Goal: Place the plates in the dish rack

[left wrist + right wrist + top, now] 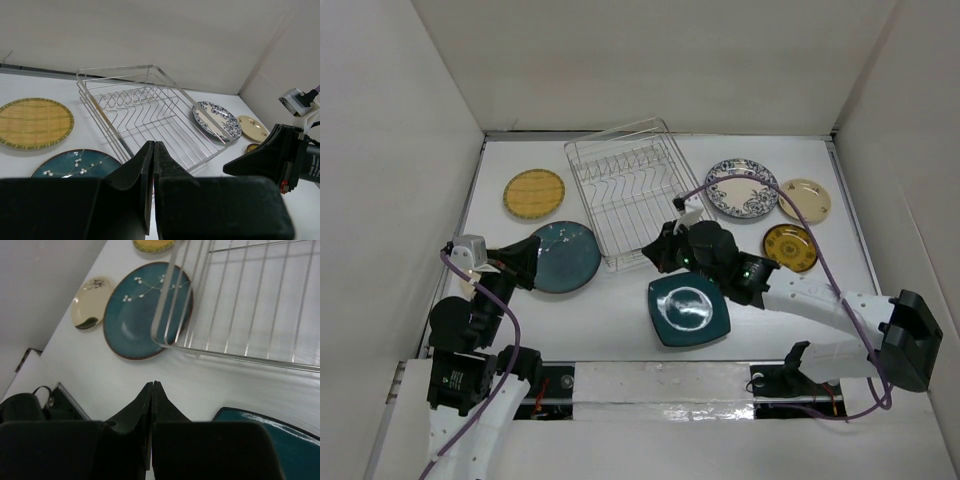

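Right arm (800, 295) stretched forward, tool (658, 252) closed beside rack (630, 190)

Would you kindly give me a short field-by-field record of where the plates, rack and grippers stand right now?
dish rack: holds no plates
plates outside rack: round teal plate, square teal plate, floral plate, cream plate, large woven plate, small amber-brown plate
left gripper: jaws shut, empty, by round teal plate
right gripper: jaws shut, empty, near rack's front edge
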You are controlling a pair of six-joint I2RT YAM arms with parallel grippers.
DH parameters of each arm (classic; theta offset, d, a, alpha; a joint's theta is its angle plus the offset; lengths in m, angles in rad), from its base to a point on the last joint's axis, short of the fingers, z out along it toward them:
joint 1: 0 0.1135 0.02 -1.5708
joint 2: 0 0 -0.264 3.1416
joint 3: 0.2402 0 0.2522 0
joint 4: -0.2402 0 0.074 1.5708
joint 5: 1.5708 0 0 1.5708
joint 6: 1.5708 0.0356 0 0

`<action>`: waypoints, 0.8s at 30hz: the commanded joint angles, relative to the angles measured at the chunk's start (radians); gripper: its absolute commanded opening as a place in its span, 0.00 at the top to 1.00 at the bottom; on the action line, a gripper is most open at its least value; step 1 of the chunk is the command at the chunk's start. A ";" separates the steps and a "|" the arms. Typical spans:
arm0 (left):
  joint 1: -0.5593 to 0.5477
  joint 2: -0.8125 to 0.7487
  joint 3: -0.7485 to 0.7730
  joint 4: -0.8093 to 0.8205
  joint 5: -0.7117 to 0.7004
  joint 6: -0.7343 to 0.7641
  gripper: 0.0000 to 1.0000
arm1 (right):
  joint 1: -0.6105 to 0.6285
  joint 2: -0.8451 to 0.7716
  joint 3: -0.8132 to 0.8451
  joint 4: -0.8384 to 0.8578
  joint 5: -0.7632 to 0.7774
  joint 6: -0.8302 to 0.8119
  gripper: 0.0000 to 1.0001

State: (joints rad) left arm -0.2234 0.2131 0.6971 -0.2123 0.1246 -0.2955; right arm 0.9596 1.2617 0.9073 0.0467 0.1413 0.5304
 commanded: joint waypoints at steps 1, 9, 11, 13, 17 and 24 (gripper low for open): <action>-0.007 0.000 0.004 0.027 -0.029 -0.004 1.00 | -0.045 -0.039 -0.027 0.106 0.181 0.049 1.00; -0.007 0.031 0.004 0.028 -0.022 -0.007 0.66 | -0.562 -0.249 -0.358 0.189 0.070 0.256 0.47; -0.007 0.038 0.004 0.028 -0.019 -0.005 0.62 | -0.683 -0.260 -0.381 0.222 0.066 0.261 0.40; -0.007 0.043 0.004 0.028 -0.016 -0.007 0.59 | -0.751 -0.231 -0.389 0.245 0.124 0.269 0.38; -0.007 0.052 0.005 0.027 -0.016 -0.007 0.56 | -0.932 -0.121 -0.378 0.347 0.091 0.307 0.38; -0.007 0.060 0.007 0.024 -0.020 -0.005 0.55 | -1.084 0.242 -0.147 0.407 -0.021 0.310 0.39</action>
State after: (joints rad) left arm -0.2234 0.2596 0.6971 -0.2226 0.1017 -0.3004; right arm -0.0959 1.3903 0.6376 0.3454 0.1879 0.8295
